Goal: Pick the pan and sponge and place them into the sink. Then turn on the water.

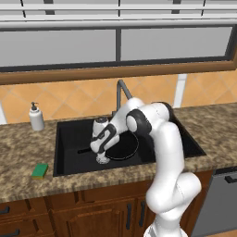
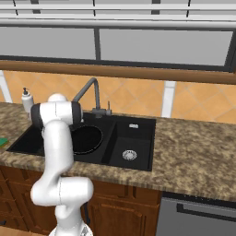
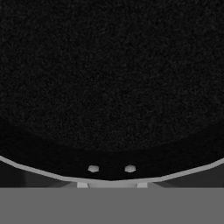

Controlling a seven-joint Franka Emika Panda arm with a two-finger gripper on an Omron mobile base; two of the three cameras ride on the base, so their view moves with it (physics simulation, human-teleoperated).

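The black pan [image 1: 125, 147] lies low in the large basin of the black sink [image 1: 69, 134], its thin handle pointing left. My gripper [image 1: 102, 159] reaches down to the pan's front left rim and is shut on the pan. In the hand view the pan [image 3: 109, 78] spreads ahead of the gripper [image 3: 111, 168], whose two tips stand close together at the grey rim. From the right the pan [image 2: 87, 138] shows partly behind my arm. The green sponge [image 1: 40, 170] rests on the counter left of the sink. No water is in view at the faucet [image 1: 121, 90].
A white soap dispenser [image 1: 36, 116] stands on the counter behind the sink's left corner. The small basin [image 2: 138, 138] with its metal drain [image 2: 129, 155] lies to the right. Speckled counter continues right, above a grey dishwasher front [image 2: 198, 216].
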